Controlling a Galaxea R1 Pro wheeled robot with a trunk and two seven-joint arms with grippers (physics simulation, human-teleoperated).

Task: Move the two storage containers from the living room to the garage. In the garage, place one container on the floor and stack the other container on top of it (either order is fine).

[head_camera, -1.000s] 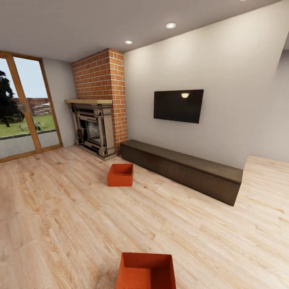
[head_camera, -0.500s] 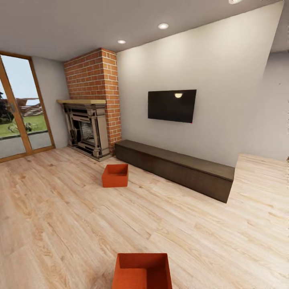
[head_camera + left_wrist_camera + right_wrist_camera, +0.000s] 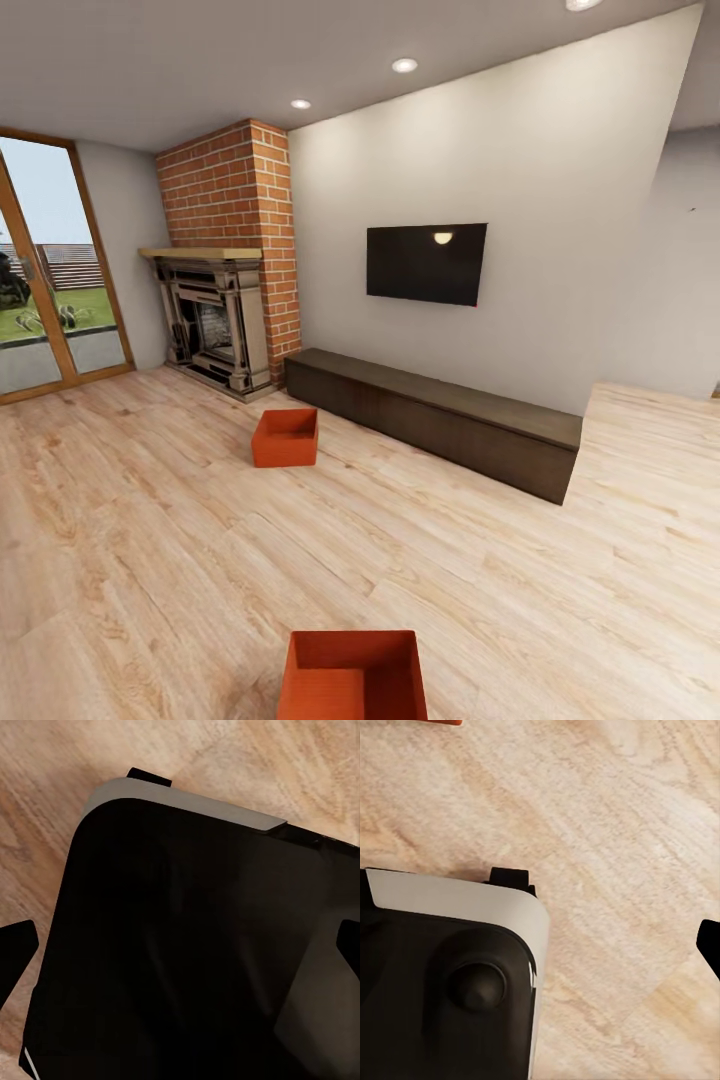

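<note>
two storage containers sit apart on the living room's wood floor [image 3: 150, 560], one [image 3: 286, 437] near the low bench [image 3: 440, 415] & fireplace [image 3: 212, 320], the other [image 3: 353, 676] at the head view's bottom edge, open side up; can't tell either gripper's jaw state from wrist views.

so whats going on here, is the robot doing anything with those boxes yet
Not yet. Both orange boxes sit on the light wood floor of the living room, untouched: the near box right in front of the robot, the far box further off, in front of the dark bench and near the fireplace. The wrist cameras look down at the robot's own body over bare floor planks, so nothing is being held.
</note>
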